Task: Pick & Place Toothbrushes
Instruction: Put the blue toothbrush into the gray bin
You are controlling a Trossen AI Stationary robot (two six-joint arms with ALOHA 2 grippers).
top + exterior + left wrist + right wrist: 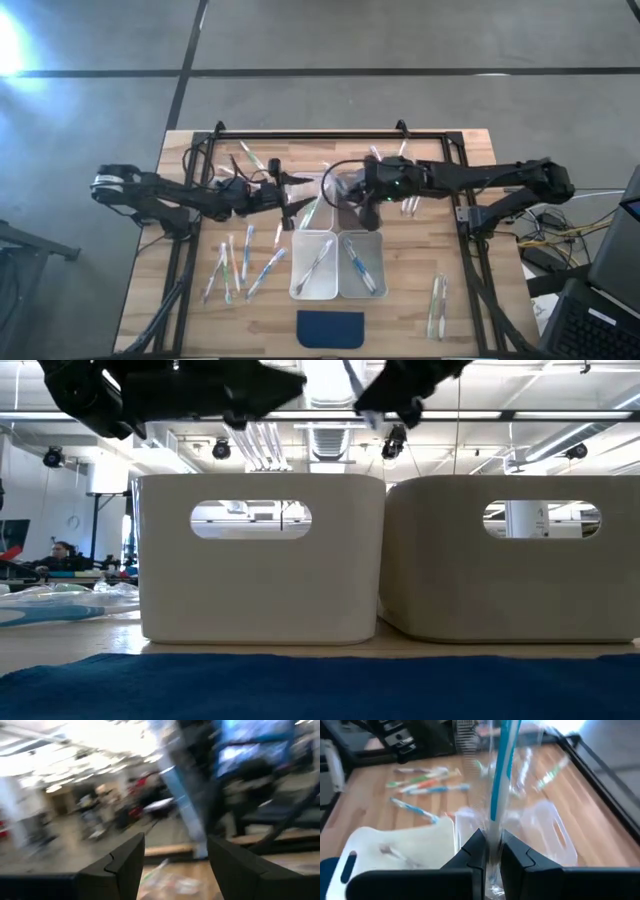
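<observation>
On the left part of my worktop [150, 300], near the front edge, a loose group of toothbrushes [232, 268] lies scattered on the bare wood, whitish sticks with blue and green accents, some touching one another. A few more lie near the far edge, left of the middle.

My left hand [292, 200] hovers above another clear bin near the worktop's middle, just behind the left bin [312, 265]. Its fingers [122, 865] stand wide apart with nothing between them.

The left bin and the right bin [361, 264] sit side by side toward the front edge at the middle, walls just beside each other. Each clear bin holds a toothbrush or two lying aslant on its floor; I cannot tell the exact count. In front of the two bins, at the front edge, lies the dark blue pad [331, 328].

My right hand [366, 215] is just behind the right bin, close to my left hand. Its fingers are clamped on a toothbrush with a blue stripe [501, 780], which rises straight out from between the fingertips. Beneath both hands, two back bins sit near the middle of the worktop.

Toward the right front corner, a small pair of toothbrushes [438, 303] lies well apart from everything else.
</observation>
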